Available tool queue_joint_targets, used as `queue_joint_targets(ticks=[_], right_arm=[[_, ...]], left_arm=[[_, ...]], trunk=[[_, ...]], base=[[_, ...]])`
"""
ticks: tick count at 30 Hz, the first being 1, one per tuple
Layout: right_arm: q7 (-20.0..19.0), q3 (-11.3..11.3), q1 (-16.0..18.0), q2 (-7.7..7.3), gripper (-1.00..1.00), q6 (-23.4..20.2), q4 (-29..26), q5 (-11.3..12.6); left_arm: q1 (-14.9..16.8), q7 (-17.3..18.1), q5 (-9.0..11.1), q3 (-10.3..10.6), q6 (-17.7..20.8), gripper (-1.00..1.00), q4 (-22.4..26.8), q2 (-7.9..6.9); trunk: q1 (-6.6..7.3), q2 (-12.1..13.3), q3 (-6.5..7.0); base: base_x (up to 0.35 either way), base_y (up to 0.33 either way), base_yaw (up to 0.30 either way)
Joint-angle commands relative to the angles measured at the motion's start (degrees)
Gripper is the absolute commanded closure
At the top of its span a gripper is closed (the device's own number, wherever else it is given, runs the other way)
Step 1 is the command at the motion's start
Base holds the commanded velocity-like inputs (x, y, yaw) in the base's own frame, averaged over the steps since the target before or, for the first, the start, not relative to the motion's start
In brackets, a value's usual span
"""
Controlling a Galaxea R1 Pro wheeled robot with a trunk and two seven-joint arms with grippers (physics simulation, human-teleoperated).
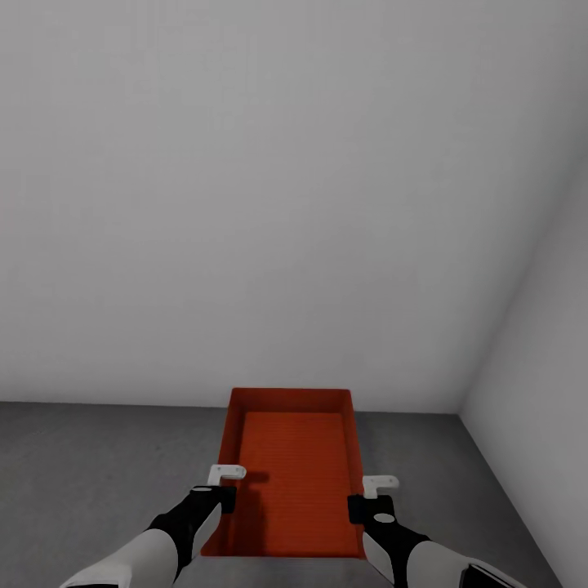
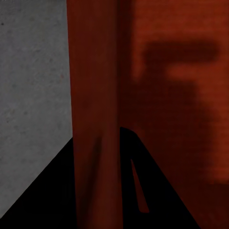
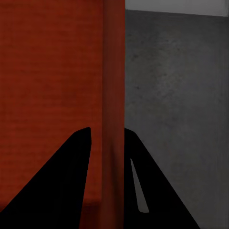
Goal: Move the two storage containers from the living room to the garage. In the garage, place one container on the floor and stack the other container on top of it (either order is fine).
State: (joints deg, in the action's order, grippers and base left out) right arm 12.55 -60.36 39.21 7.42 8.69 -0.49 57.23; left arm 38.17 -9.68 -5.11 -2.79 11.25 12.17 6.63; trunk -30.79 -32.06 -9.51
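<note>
One orange-red storage container (image 1: 292, 469) sits open-top in front of me over the dark grey garage floor (image 1: 98, 474); I cannot tell whether it rests on the floor or hangs above it. My left gripper (image 1: 219, 496) is shut on its left side wall, and my right gripper (image 1: 359, 508) is shut on its right side wall. In the left wrist view the black fingers (image 2: 157, 191) straddle that wall of the container (image 2: 95, 86). The right wrist view shows my right gripper (image 3: 107, 132) clamped across the other wall of the container (image 3: 113, 71), with floor (image 3: 176, 95) beyond it.
A plain white wall (image 1: 245, 204) stands straight ahead and meets a second white wall (image 1: 539, 343) in a corner at the right. Bare grey concrete spreads to the left of the container and in a narrower strip to its right.
</note>
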Motion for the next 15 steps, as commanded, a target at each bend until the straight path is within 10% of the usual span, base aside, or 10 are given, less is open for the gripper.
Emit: queue_joint_targets(ticks=[1,15], right_arm=[[1.5,-0.1,0.1,0.05,1.0,0.4,0.1,0.6],[1.5,-0.1,0.1,0.05,1.0,0.4,0.1,0.6]], left_arm=[[0.0,0.5,0.8,1.8,0.3,1.0,-0.2,0.13],[0.0,0.5,0.8,1.8,0.2,1.0,-0.2,0.13]], trunk=[[-0.05,-0.1,-0.09],[-0.05,-0.1,-0.09]], base=[[0.312,0.0,0.0],[0.169,0.0,0.0]])
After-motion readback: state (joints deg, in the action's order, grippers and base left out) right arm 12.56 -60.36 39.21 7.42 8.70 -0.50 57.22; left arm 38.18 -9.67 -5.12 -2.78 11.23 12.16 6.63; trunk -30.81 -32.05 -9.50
